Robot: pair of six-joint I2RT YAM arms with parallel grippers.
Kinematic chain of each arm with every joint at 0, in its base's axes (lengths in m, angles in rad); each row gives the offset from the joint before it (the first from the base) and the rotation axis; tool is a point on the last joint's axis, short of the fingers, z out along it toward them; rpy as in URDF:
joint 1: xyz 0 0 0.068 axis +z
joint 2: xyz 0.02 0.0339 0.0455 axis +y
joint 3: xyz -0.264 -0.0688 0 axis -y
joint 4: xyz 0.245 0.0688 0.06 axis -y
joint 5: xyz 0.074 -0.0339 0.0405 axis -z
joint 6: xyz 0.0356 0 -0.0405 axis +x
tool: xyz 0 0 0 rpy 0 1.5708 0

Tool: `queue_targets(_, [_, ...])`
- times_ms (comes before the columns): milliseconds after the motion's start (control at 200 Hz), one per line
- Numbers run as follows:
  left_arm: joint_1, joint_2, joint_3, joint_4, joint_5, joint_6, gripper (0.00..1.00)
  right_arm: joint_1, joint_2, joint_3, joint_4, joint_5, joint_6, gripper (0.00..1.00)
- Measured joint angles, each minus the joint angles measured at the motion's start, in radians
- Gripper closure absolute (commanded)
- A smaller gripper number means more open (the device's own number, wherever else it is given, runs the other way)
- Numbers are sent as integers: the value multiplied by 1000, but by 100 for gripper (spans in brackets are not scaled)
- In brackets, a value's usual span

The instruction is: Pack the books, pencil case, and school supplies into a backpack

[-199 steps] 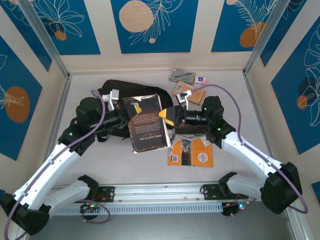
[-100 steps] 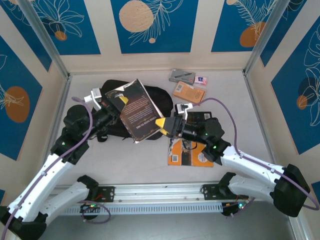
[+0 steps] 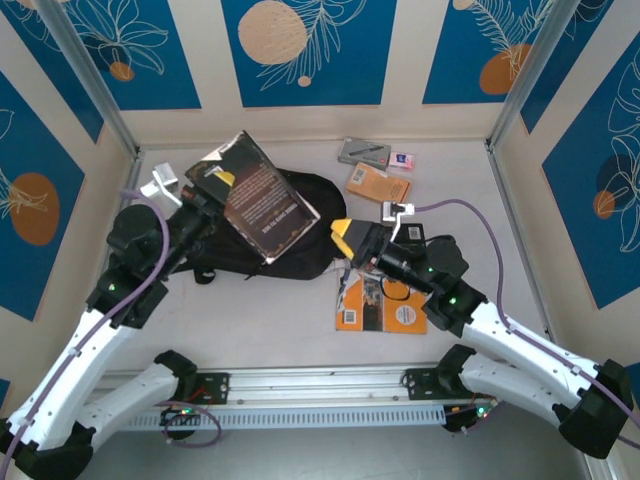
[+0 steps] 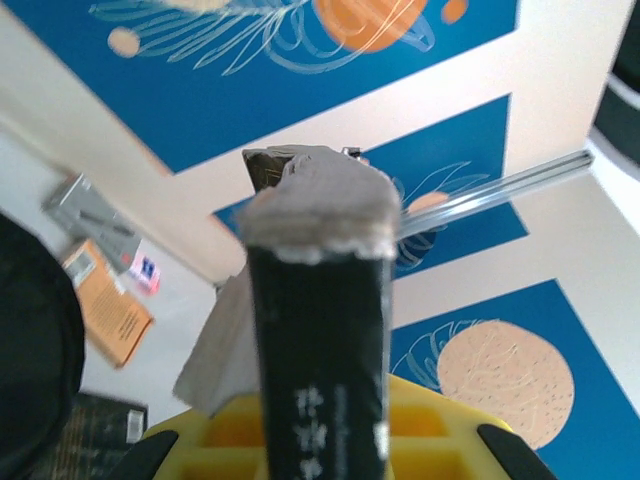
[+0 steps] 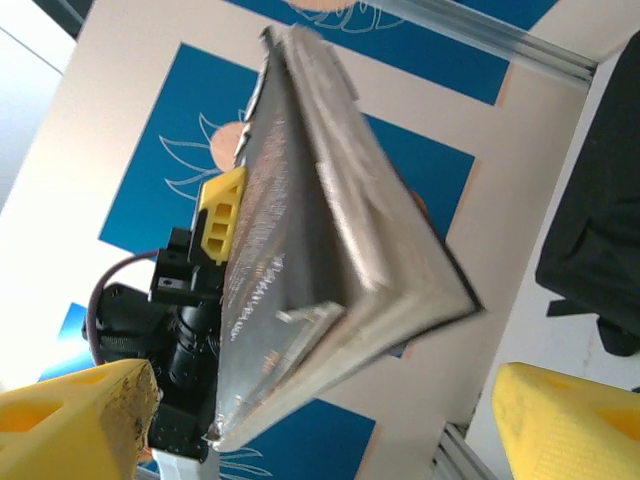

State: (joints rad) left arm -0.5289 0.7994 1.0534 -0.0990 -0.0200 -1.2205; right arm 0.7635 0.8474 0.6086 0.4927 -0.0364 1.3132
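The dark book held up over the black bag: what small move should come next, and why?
Probably the left pincer should lower the dark book toward the backpack. It grips the book by one edge, slanted above the bag, while the right pincer stands open nearby, holding nothing. Where the bag's opening lies I cannot tell.

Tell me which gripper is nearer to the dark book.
Left. The left gripper is shut on the dark book, holding it above the backpack; the right gripper stands open, apart from it, to its right.
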Motion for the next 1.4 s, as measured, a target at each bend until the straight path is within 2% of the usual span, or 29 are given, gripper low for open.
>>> queue_targets(140, [0, 2, 10, 26, -35, -1, 100, 18, 111, 0, 87, -21, 72, 7])
queue_targets(300, [0, 27, 10, 32, -37, -11, 100, 92, 232, 24, 169, -42, 89, 5])
queue_targets(510, [0, 28, -12, 32, -37, -39, 100, 157, 259, 107, 298, -32, 51, 7])
queue_targets(845, [0, -5, -71, 28, -42, -80, 100, 158, 376, 140, 413, 16, 40, 11])
queue_targets(1020, [0, -18, -74, 31, -44, -89, 100, 142, 380, 160, 413, 52, 16, 20])
queue_targets(1120, [0, -22, -80, 32, -43, -96, 100, 131, 380, 164, 412, 79, 5, 31])
queue_targets(1295, [-5, -22, -103, 38, -42, -121, 100, 114, 382, 164, 401, 107, 4, 57])
queue_targets(1400, [-17, -18, -113, 51, -42, -134, 100, 110, 393, 164, 389, 117, 14, 61])
